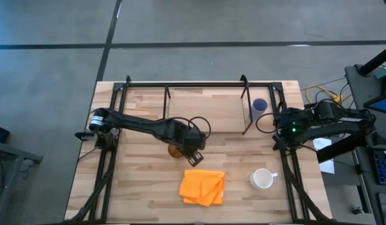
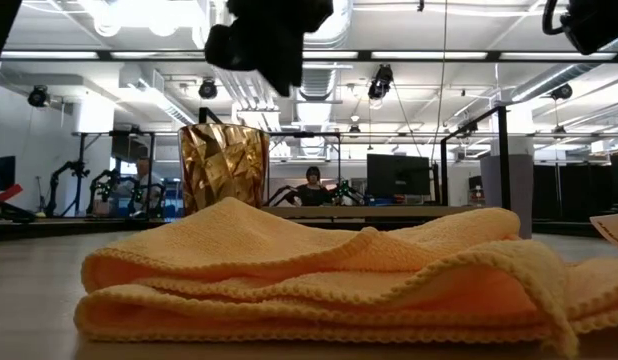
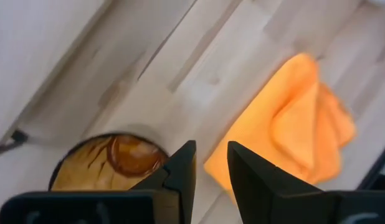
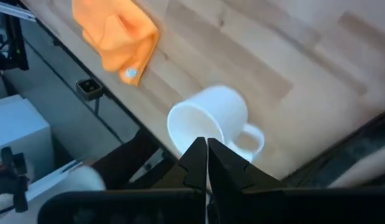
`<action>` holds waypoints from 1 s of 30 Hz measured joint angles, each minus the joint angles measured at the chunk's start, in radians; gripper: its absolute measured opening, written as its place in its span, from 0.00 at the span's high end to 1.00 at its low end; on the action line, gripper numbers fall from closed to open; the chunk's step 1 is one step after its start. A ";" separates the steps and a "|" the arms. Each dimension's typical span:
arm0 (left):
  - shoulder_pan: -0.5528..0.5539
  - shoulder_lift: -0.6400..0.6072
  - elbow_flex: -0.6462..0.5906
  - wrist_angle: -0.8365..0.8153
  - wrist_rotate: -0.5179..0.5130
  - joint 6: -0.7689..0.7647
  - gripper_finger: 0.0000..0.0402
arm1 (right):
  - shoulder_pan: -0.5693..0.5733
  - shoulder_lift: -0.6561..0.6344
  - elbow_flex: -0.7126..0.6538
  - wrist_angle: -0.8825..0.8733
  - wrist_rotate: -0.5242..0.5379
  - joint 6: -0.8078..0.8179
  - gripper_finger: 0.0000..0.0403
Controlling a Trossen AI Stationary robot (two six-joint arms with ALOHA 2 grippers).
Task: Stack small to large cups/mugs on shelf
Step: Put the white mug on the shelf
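Note:
The amber-brown tumbler (image 1: 175, 151) stands upright on its base on the table, just far of the orange cloth; it also shows in the low view (image 2: 224, 165). My left gripper (image 1: 194, 147) hangs above it and slightly to its right. The fingers are a narrow gap apart and hold nothing, and in the left wrist view (image 3: 211, 152) the tumbler's mouth (image 3: 108, 163) lies beside one finger. The white mug (image 1: 263, 179) stands near the front right. The pale blue cup (image 1: 260, 105) stands at the right end of the shelf (image 1: 199, 84). My right gripper (image 4: 206, 144) is shut and empty at the table's right edge.
The folded orange cloth (image 1: 202, 186) lies at the front middle, between the tumbler and the near edge. Black arm-mount frames (image 1: 105, 169) run along both sides of the table. The bare wood between the tumbler and the shelf is free.

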 joint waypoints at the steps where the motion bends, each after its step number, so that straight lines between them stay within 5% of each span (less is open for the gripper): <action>1: 0.000 0.000 0.016 0.000 -0.005 0.002 0.81 | 0.000 0.000 0.000 -0.016 -0.019 0.018 0.98; 7: -0.001 -0.001 0.103 0.005 -0.071 0.055 0.81 | 0.034 0.006 0.000 -0.125 -0.078 0.112 0.98; 12: 0.000 -0.002 0.115 0.018 -0.115 0.105 0.81 | 0.073 0.046 0.000 -0.040 -0.073 0.105 0.98; 17: 0.001 -0.002 0.116 0.018 -0.149 0.191 0.81 | 0.110 0.115 0.002 0.259 0.017 -0.055 0.98; 25: 0.025 -0.005 0.121 0.018 -0.192 0.270 0.81 | 0.221 0.225 0.002 0.984 0.054 -0.306 0.98; 30: 0.046 -0.017 0.123 0.017 -0.192 0.316 0.81 | 0.257 0.250 0.003 1.151 0.201 -0.424 0.98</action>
